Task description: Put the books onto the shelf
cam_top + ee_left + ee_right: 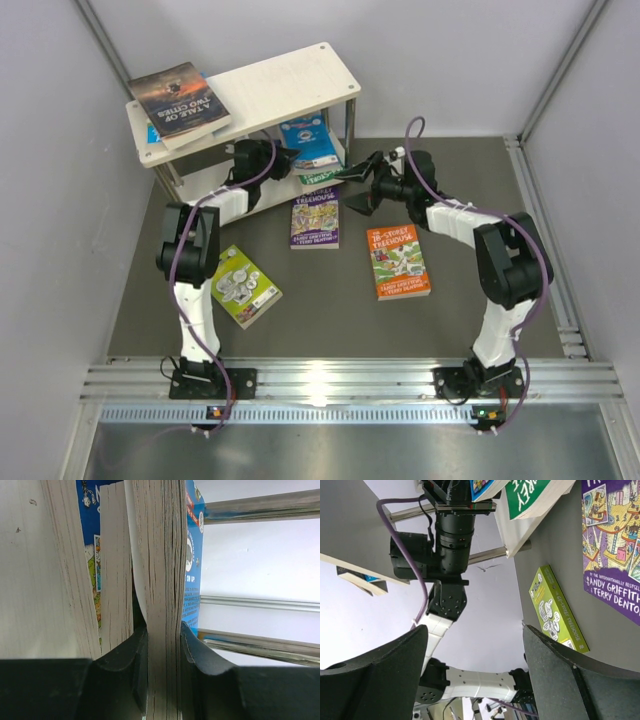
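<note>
- Closest in, my left claw [163, 634] is clenched on the page edge of the bright blue book [193, 580], one finger on each side of the page block. On one side the cover bows away from the pages, so I judge my grasp is on the pages more than on the whole book.
- That book is at the shelf [290, 80], in its lower tier under the upper one, with the silver posts to its right. Other books lie flat beneath it.
- To finish well, I judge I should slide the blue book straight in on top of the books beneath it. I should let go only once most of it is carried by the lower tier, since releasing too soon could let it tip out at the front.
- Far left, on the shelf's upper tier, lies the dark book [180, 95], already placed.
- The lime-green book [245, 285] lies flat on the table [460, 200], well apart from the shelf.
- The green book [318, 179] sits at the front of the lower tier, just below the blue one, and I must not knock it out.
- The purple book [316, 217] lies on the table just in front of the shelf.
- My right claw [358, 186] hangs released, grasping nothing, just right of the blue book, where it could steady the books.
- The orange book [400, 260] lies furthest right, flat on the table.
</note>
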`<control>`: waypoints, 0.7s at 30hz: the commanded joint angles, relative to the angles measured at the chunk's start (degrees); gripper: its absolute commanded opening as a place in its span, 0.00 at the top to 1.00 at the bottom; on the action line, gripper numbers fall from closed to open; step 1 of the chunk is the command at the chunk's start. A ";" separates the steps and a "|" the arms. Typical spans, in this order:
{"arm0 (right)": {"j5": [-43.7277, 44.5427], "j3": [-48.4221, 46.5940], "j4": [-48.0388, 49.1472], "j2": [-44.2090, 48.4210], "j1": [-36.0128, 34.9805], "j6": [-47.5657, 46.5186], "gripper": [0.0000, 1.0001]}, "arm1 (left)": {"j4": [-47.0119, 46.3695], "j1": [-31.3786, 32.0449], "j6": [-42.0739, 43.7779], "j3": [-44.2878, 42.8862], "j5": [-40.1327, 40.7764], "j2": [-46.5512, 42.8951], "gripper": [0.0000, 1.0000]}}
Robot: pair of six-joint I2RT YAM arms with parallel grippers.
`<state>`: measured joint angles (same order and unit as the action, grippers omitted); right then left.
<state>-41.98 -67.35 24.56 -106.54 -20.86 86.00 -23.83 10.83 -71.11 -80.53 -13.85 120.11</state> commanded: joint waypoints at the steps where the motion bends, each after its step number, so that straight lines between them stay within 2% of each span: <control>1: -1.00 1.08 3.13 3.53 0.38 -1.09 0.24 | 8.71 2.53 3.96 -0.41 -3.03 -2.25 0.74; 9: -1.44 3.72 4.27 5.46 0.91 -1.18 0.24 | 11.09 3.50 4.49 0.02 -3.03 -3.48 0.71; 11: -1.53 4.42 4.45 5.99 1.00 -1.18 0.24 | 12.31 3.58 4.67 -0.41 -3.29 -3.75 0.63; 12: -1.62 4.68 4.53 6.17 1.09 -1.27 0.24 | 14.58 3.58 5.36 -0.94 -3.99 -3.66 0.50; 13: -1.70 5.21 4.71 6.43 1.09 -1.27 0.24 | 16.09 3.58 5.72 -2.33 -4.34 -3.22 0.43; 16: -1.71 6.44 5.06 7.13 1.26 -1.27 0.24 | 22.24 3.58 7.04 -5.15 -6.10 -2.17 0.31; 21: -1.71 7.94 5.50 8.19 1.26 -1.44 0.24 | 22.60 3.58 7.38 -1.91 -5.41 -4.88 0.25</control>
<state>-43.27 -59.94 26.68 -101.73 -20.10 85.86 -10.41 13.98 -66.63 -84.99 -18.57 117.08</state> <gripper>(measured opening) 0.764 0.741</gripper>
